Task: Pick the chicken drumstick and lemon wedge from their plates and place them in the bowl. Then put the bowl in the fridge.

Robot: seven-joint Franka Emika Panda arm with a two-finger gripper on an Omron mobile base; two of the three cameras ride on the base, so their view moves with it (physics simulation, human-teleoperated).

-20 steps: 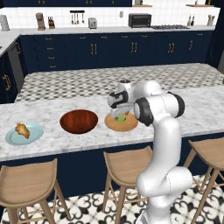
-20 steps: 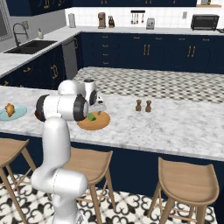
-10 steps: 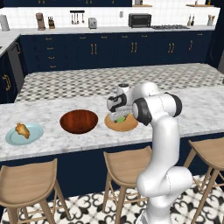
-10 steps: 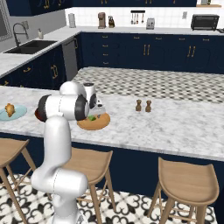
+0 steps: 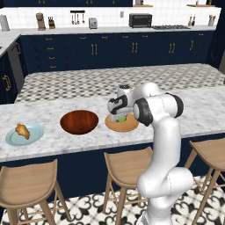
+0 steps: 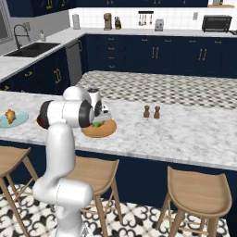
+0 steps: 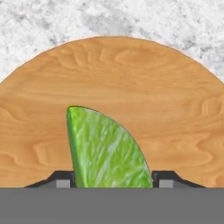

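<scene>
The green-yellow lemon wedge lies on the tan wooden plate, and my gripper is down over it with a fingertip pressed against each side. From the left base view the gripper sits low on this plate, the wedge just showing beneath it. The dark red-brown bowl stands left of it, empty. Further left the chicken drumstick rests on the pale blue plate. The fridge is out of view.
Two small shakers stand on the marble counter to the right of the plates. Wooden stools line the counter's near edge. A sink and dark cabinets lie beyond the island.
The fingers have closed in from wide open onto the lemon wedge. The arm has moved down toward the wedge; the plates have stayed where they were.
</scene>
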